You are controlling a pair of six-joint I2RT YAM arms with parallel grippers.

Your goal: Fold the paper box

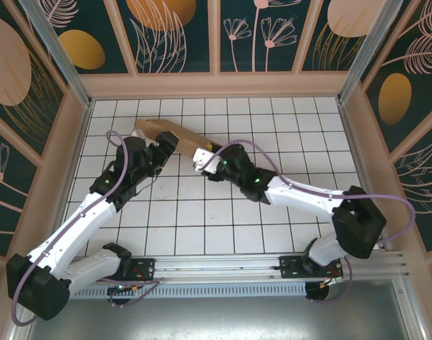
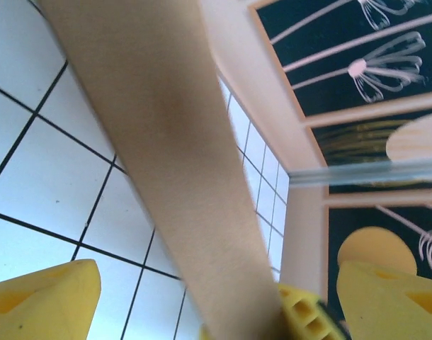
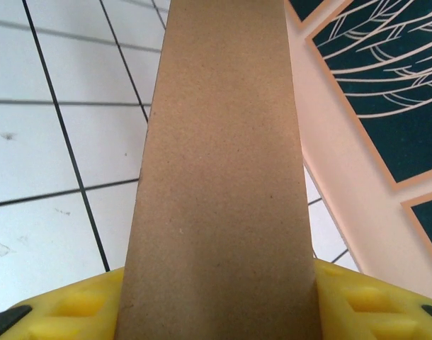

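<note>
right jaws pinch paper box [image 3: 223,177] end | left jaws spread astride it, seemingly loose | table [image 1: 202,212] open nearside

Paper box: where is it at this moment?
In the top view, the paper box is left of centre toward the far wall, between the left gripper and the right gripper.

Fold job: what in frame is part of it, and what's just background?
Job: box; right hand, shut on it; left hand, open, box between its fingers.
Background: tiled table; patterned walls.
</note>
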